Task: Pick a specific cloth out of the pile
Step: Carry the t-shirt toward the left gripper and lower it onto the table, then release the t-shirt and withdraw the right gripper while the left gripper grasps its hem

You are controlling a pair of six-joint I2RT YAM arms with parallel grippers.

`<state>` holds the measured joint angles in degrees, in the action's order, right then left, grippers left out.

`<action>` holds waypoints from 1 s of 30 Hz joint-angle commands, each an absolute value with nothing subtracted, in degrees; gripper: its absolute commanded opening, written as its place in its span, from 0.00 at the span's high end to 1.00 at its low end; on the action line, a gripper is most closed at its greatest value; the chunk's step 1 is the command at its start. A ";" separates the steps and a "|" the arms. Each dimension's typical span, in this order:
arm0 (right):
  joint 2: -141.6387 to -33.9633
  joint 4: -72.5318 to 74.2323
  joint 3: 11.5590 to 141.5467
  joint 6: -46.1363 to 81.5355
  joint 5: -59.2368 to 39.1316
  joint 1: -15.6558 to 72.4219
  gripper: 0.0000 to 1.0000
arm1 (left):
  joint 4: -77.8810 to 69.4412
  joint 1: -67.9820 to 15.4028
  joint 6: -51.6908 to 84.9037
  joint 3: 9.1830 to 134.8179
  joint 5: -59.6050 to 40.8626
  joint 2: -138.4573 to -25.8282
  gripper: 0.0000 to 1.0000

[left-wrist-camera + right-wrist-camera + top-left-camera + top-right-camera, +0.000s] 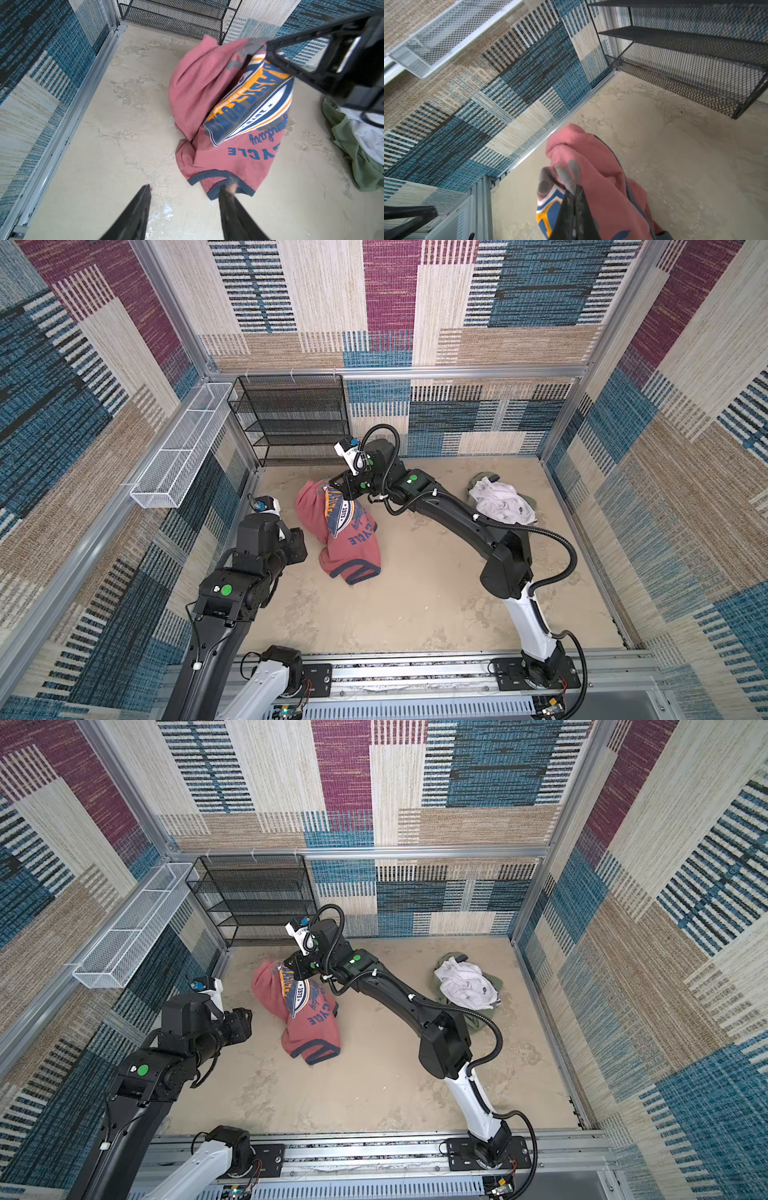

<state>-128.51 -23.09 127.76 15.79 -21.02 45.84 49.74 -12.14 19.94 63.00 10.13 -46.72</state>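
Nearest the robot's base, the left gripper [187, 188] has its jaws apart and empty, well above the table [415, 593]. Its wrist view shows the navy neckline [207, 173] of the faded-red T-shirt [353, 547] just ahead of its fingertips. One tip overlaps the trim there, but whether it touches I cannot tell. The shirt's long axis runs from that neckline, which rests on the table, up and away to a bunched top. There the right gripper [338, 483] is clamped on the fabric beside the badge print, its jaws together on a fold in the right wrist view [572, 191]. So the shirt hangs half raised, its lower end below the left gripper, which is the nearer arm to the free end. Both top views show what the wrist cameras barely catch: the pile, a white garment [465, 984] on an olive-green garment [478, 1017], lies well apart at the far right, beyond the right forearm, and the shirt is already clear of it. Farthest back, a black mesh shelf [291, 418] stands against the wall.
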 commanded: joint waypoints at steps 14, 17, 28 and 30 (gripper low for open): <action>-139.61 -19.42 134.33 18.63 -21.83 46.15 0.84 | 45.07 -12.13 21.64 58.31 8.45 -47.42 0.44; -139.57 -20.46 134.88 17.91 -20.78 46.14 0.74 | 43.67 -12.16 22.38 56.94 7.27 -47.71 0.44; -121.38 -10.02 111.56 19.17 -17.96 42.54 0.51 | 39.24 -12.37 24.45 51.74 -0.79 -51.22 0.45; -117.02 -7.49 104.85 19.72 -17.48 41.48 0.51 | 38.35 -13.08 25.40 50.08 -1.92 -52.06 0.45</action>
